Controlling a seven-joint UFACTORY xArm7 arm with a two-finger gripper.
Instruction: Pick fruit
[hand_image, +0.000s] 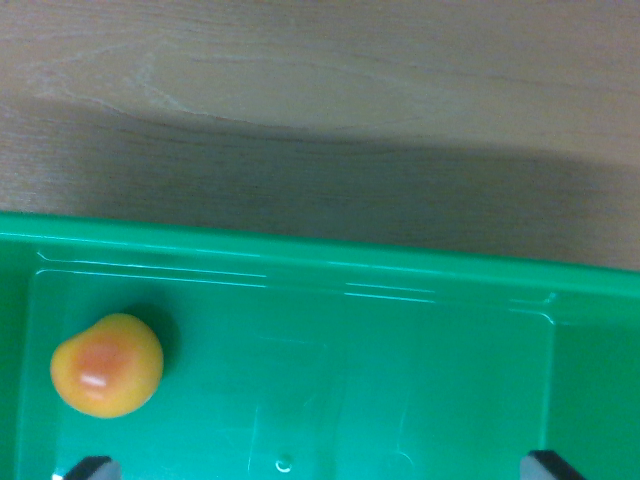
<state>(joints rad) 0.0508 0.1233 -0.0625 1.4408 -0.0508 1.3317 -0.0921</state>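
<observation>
My gripper (320, 468) hangs spread wide, empty — only two dark fingertips (92, 468) show, cut off. The orange fruit (106, 365) sits in the green bin (300, 262) — wooden table (320, 100) beyond.

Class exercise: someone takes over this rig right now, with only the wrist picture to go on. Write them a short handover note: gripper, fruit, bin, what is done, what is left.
Gripper: only two dark fingertips show at the bottom edge, wide apart, nothing between them; it reads as open.
Fruit: one orange-yellow piece on the floor of the green bin, near the wrist view's left, just above the left fingertip and not gripped.
Bin: sits on a wooden table; nothing else seen inside.
Done: camera is over the bin.
Left: centre over the fruit, descend, close, lift out.
</observation>
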